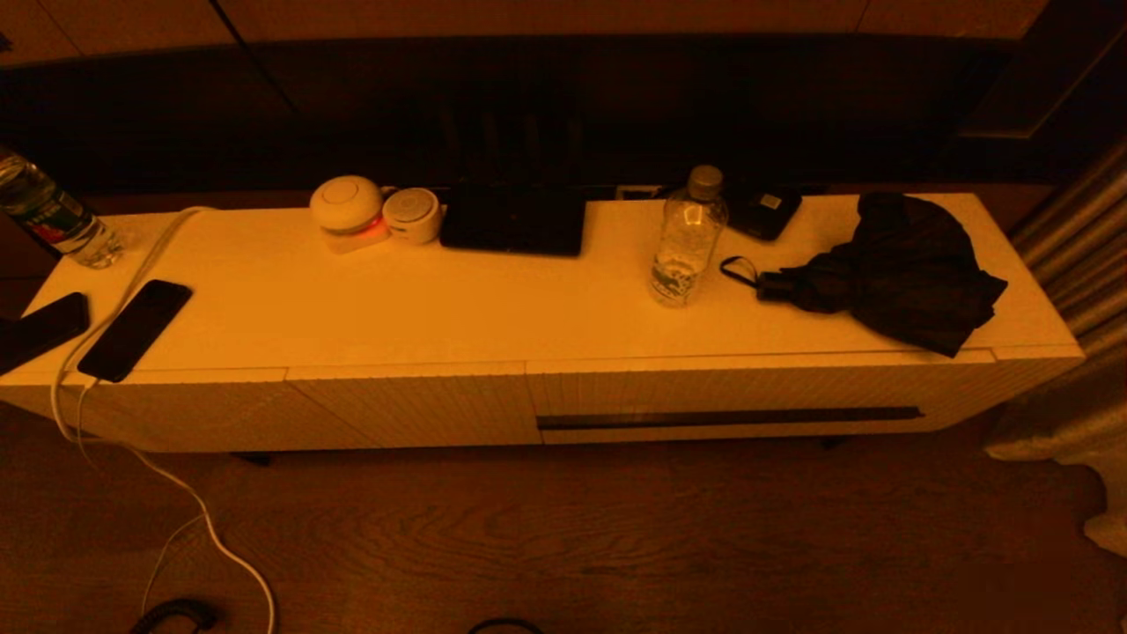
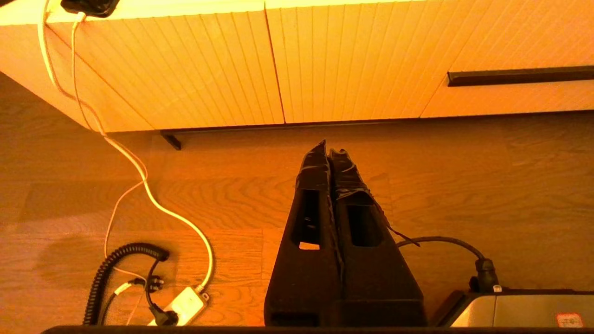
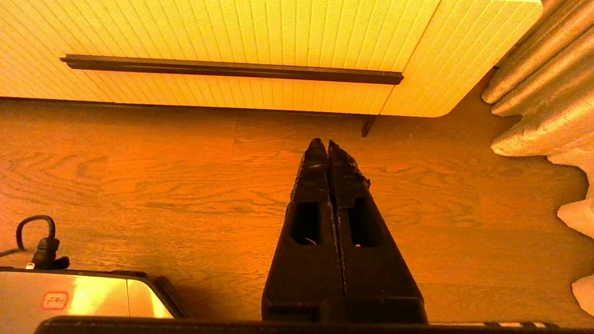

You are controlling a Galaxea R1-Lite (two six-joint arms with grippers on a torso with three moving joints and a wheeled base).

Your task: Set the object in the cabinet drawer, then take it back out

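Drawer: the wide shallow white cabinet drawer [image 1: 731,401] with its finely ribbed front is pushed fully in, flush with the panels beside it; its long dark slot handle [image 1: 729,417] runs along the lower right half of the cabinet front.
Cabinet: the long low white sideboard [image 1: 405,409] stands on the wooden plank floor [image 1: 563,537]; its smooth top carries everything.
Object candidates: a clear plastic water bottle [image 1: 688,238] stands upright above the drawer; just beside it, to the right, lies a folded black umbrella [image 1: 889,269] with a wrist loop. Which one is meant I cannot tell.
Back edge: a flat black slab [image 1: 513,218], a small black box [image 1: 762,211] and two round white gadgets [image 1: 374,213], one glowing red at its base; what these are is hard to make out.
Left end: two dark phones [image 1: 134,328], one cut off by the frame, a white cable [image 1: 123,291] trailing over the edge, and a second bottle [image 1: 51,216] partly cropped.
Left gripper [image 2: 328,150]: low over the floor, well short of the ribbed front; fingers pressed together, holding nothing. Seen only in its wrist view.
Right gripper [image 3: 323,147]: likewise low, facing the slot handle, fingers pressed together and empty.
Floor and surroundings: a power strip [image 2: 183,306] with a coiled black cord on the floor, the cabinet's dark feet, pale curtain folds [image 3: 538,88].
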